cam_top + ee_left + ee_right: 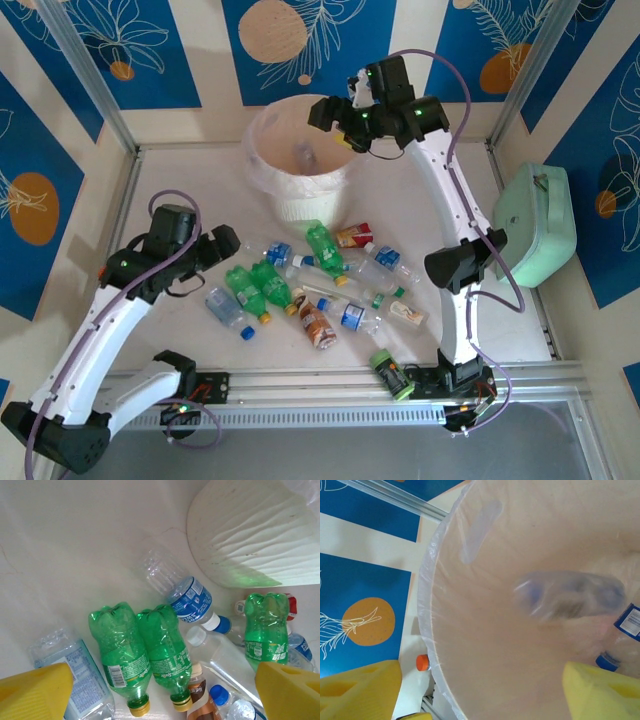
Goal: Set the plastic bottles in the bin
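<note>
Several plastic bottles lie in a heap (320, 285) on the table in front of the bin (262, 140). My left gripper (225, 245) hangs open over the heap's left side. In the left wrist view its fingers (35, 692) stand wide apart above two green bottles (120, 650) lying side by side, caps toward me, touching neither. My right gripper (335, 115) is open above the bin's mouth. The right wrist view looks down into the lined bin (427, 630), where a blurred clear bottle (570, 595) is free of the fingers and another bottle (620, 640) lies at the bottom.
A mint-green case (535, 225) sits at the table's right edge. One green bottle (392, 373) lies against the front rail, near the right arm's base. An orange cap (422, 662) shows just outside the bin's rim. Bare table lies left of the bin.
</note>
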{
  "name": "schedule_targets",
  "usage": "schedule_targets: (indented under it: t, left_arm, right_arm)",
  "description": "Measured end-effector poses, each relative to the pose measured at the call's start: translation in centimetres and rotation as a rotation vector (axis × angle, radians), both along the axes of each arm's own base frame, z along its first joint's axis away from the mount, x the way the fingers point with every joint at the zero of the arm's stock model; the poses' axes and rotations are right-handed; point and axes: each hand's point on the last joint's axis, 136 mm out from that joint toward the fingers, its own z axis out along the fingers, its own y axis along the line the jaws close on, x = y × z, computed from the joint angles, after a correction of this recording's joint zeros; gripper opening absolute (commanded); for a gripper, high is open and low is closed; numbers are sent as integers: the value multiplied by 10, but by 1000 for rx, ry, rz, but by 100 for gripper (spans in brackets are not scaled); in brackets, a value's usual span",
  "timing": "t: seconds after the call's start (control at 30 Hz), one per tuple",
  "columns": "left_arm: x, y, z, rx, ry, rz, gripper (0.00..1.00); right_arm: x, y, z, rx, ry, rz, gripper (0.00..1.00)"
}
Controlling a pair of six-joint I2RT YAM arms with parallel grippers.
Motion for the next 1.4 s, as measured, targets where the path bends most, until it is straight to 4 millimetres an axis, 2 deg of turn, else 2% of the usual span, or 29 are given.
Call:
schedule_targets:
  t: [0.2,0.33,0.43,0.5,0.6,0.67,0.73,0.87,1.0,1.13,1.27,1.4]
  left_arm:
    - [3,-1,-4,4,16,2,87]
    - [4,-2,-4,-2,13,0,84]
    - [5,-4,-3,-8,9,-3,82]
    - [5,-5,-6,-14,11,-8,81]
    - [7,-8,-8,-25,11,-14,79]
    - [7,-10,-8,-39,11,-18,77]
    - [9,-13,-8,-50,11,-22,76]
    - [15,-20,-10,-77,10,-34,74]
    - [17,-26,-16,-104,27,-38,73]
    - [15,-27,-23,-115,46,-34,73]
    - [12,-28,-28,-133,61,-24,72]
    - [10,-28,-24,-152,51,-13,71]
  right_arm:
    - [-3,-6,13,2,-31,-7,85]
    - [-21,-10,27,-29,-78,10,83]
    - [-57,-10,38,-75,-119,44,81]
    - [-93,-12,43,-108,-147,78,80]
    - [-146,-20,37,-152,-162,124,79]
    - [-174,-31,24,-180,-153,134,79]
    - [-195,-44,2,-213,-127,130,78]
    - [-228,-59,-64,-305,-9,137,75]
    - [-253,-58,-128,-415,123,177,75]
    - [-265,-58,-160,-464,181,190,74]
    - [-262,-52,-176,-466,193,177,64]
    - [-255,-40,-193,-470,202,166,57]
